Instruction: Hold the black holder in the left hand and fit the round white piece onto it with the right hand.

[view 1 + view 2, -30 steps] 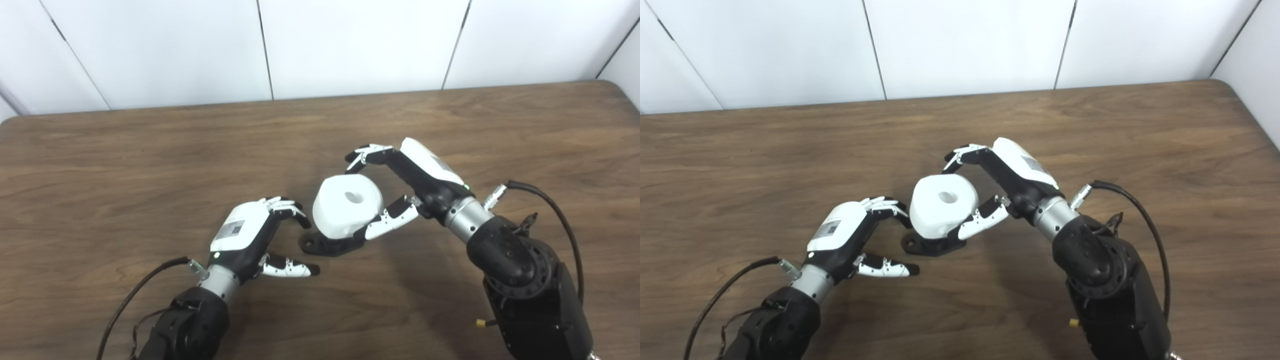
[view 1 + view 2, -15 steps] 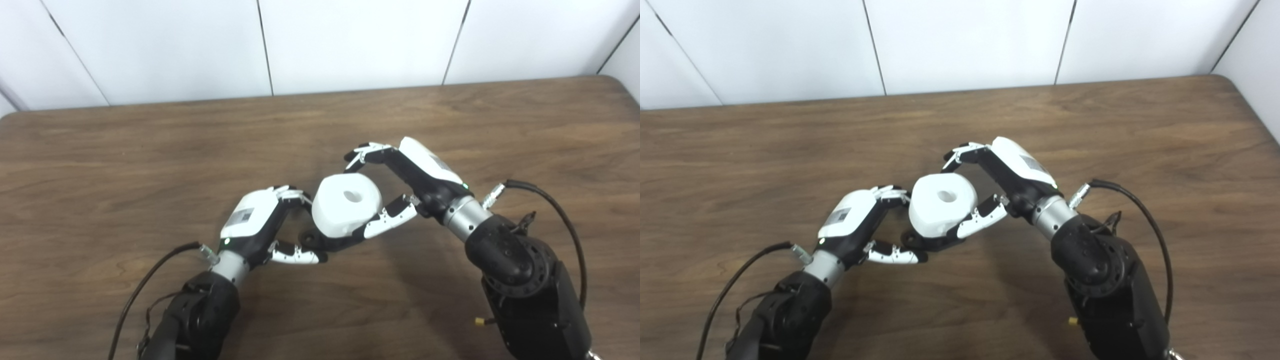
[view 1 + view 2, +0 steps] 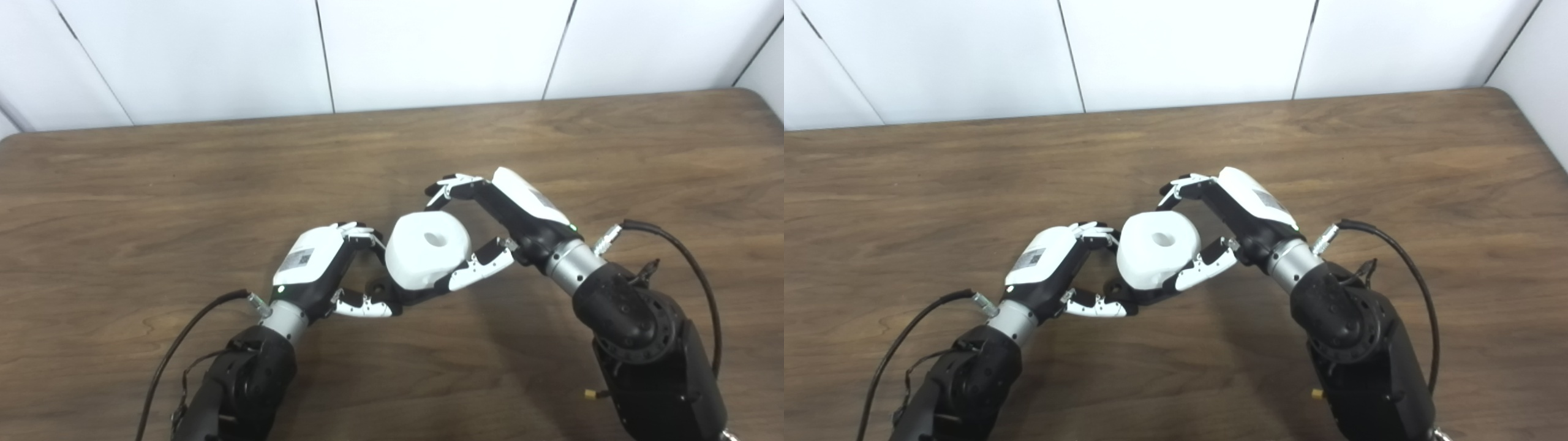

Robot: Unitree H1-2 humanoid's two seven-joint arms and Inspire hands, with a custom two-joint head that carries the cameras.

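The round white piece [image 3: 429,248], a thick disc with a hole in its top, sits on the black holder [image 3: 381,288] near the middle of the table. Only the holder's base shows beneath it. My right hand [image 3: 517,214] is shut on the white piece, fingers over its far side and thumb against its near side. My left hand [image 3: 315,269] grips the holder's left end, fingers curled behind it next to the white piece and thumb lying along its front edge. In the right eye view the white piece [image 3: 1159,248] hides most of the holder [image 3: 1118,286].
The brown wooden table [image 3: 184,184] runs wide to both sides and ends at a white panelled wall [image 3: 429,49] behind. Black cables trail from my left wrist [image 3: 184,331] and my right wrist [image 3: 674,245].
My left hand has moved a little to the right, around the holder's left end. My right hand has stayed on the white piece. The camera has tilted slightly.
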